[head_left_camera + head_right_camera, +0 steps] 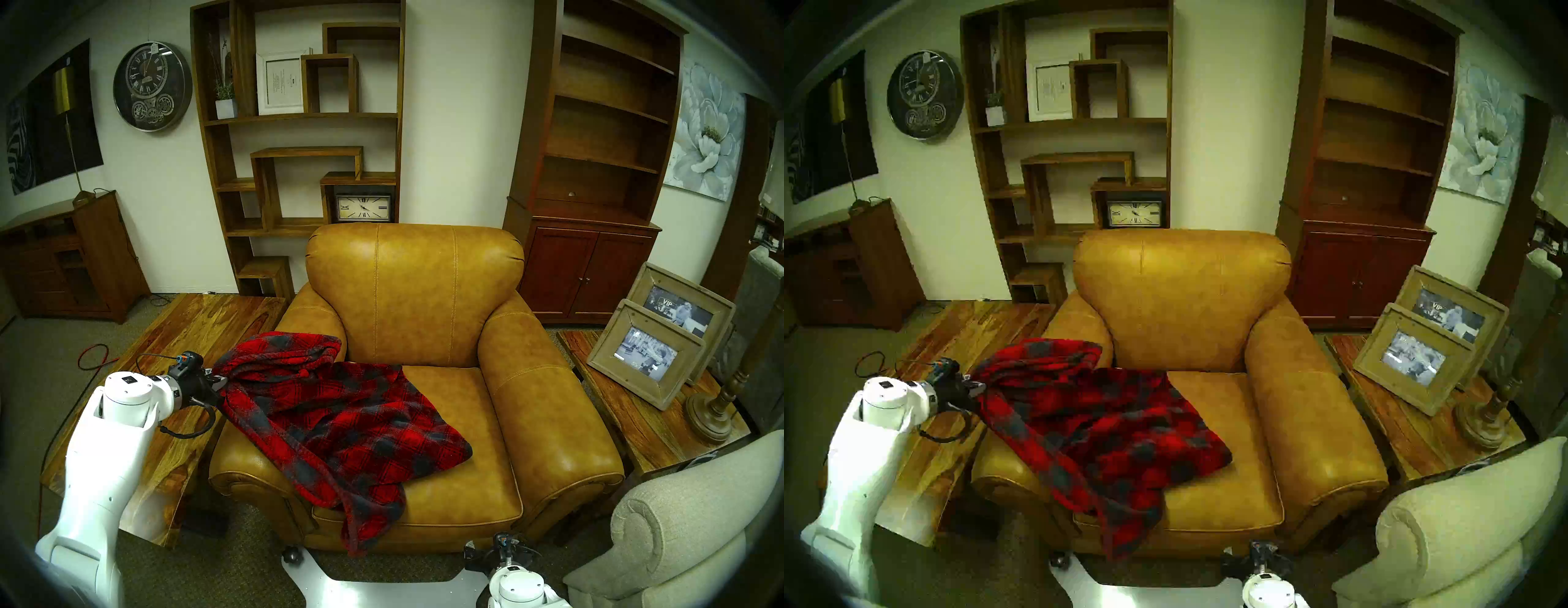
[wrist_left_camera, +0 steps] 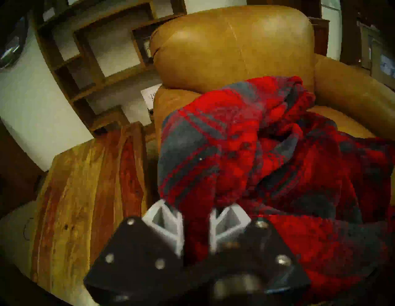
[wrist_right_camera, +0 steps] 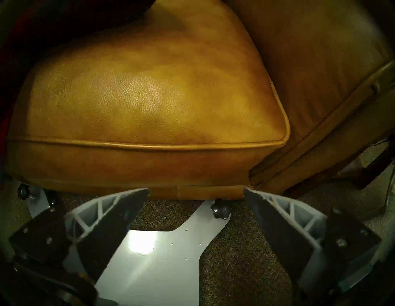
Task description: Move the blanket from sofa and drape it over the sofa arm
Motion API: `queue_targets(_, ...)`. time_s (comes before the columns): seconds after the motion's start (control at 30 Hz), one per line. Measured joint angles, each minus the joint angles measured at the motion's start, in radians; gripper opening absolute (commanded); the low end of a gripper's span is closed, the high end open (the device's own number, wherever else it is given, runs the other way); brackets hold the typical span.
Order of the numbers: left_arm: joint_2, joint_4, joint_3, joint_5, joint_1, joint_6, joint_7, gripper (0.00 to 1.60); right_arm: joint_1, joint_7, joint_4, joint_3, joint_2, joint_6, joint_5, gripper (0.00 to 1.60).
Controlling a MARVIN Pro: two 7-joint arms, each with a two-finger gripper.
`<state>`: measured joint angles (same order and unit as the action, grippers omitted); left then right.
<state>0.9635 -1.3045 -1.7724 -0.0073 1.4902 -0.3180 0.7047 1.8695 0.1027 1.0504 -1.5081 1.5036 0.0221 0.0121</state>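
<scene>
A: Listing, item one: blanket [image 1: 339,420], half on the sofa [image 1: 424,297] seat, one corner clamped in the left gripper [image 1: 217,384] over the arm [image 1: 305,318].

B: Risk?

A: Hem trailed off the front; weight could drag it floorward.

B: Right gripper [image 3: 196,192]?

A: Fingers apart, empty; its wrist view showed that.

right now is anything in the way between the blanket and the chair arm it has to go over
Nothing visible. The left gripper is shut on the blanket, which already lies partly across the chair arm; that arm's bare leather carries nothing else.
</scene>
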Motion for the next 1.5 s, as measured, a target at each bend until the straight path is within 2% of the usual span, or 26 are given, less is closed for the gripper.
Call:
queue_targets(0.23, -0.057, 0.015, -0.032, 0.122, -0.001, -0.044, 0.129, 0.0, 0.0, 0.0, 0.001, 0.0, 0.0, 0.0, 0.0, 1.6)
queue_targets(0.5, -0.12, 0.11, -0.028, 0.272, -0.039, -0.045, 0.256, 0.0, 0.001, 0.0, 0.003, 0.001, 0.0, -0.001, 0.0, 1.6)
queue_targets(0.73, -0.178, 0.193, -0.005, 0.377, -0.084, 0.026, 0.355, 0.0, 0.002, 0.0, 0.005, 0.001, 0.0, -0.001, 0.0, 1.6)
queue_targets(0.97, -0.208, 0.319, 0.102, 0.431, -0.157, 0.155, 0.396, 0.0, 0.01, 0.0, 0.015, 0.001, 0.0, -0.001, 0.0, 1.6)
queue_targets(1.03, -0.203, 0.346, 0.13, 0.437, -0.174, 0.186, 0.4, 1.37, 0.013, 0.0, 0.018, 0.001, 0.0, -0.001, 0.0, 1.6)
queue_targets(1.07, -0.198, 0.363, 0.145, 0.439, -0.185, 0.205, 0.402, 1.6, 0.014, 0.001, 0.019, 0.001, 0.0, -0.001, 0.0, 1.6)
queue_targets(1.27, -0.168, 0.43, 0.19, 0.446, -0.224, 0.313, 0.392, 1.6, 0.022, 0.001, 0.025, 0.002, -0.001, -0.001, 0.0, 1.6)
queue_targets(1.37, -0.172, 0.415, 0.172, 0.433, -0.226, 0.346, 0.388, 1.6, 0.023, 0.001, 0.025, 0.002, -0.001, -0.001, 0.0, 1.6)
queue_targets(1.5, -0.201, 0.364, 0.118, 0.4, -0.23, 0.381, 0.389, 1.6, 0.023, 0.001, 0.024, 0.002, -0.001, -0.001, 0.0, 1.6)
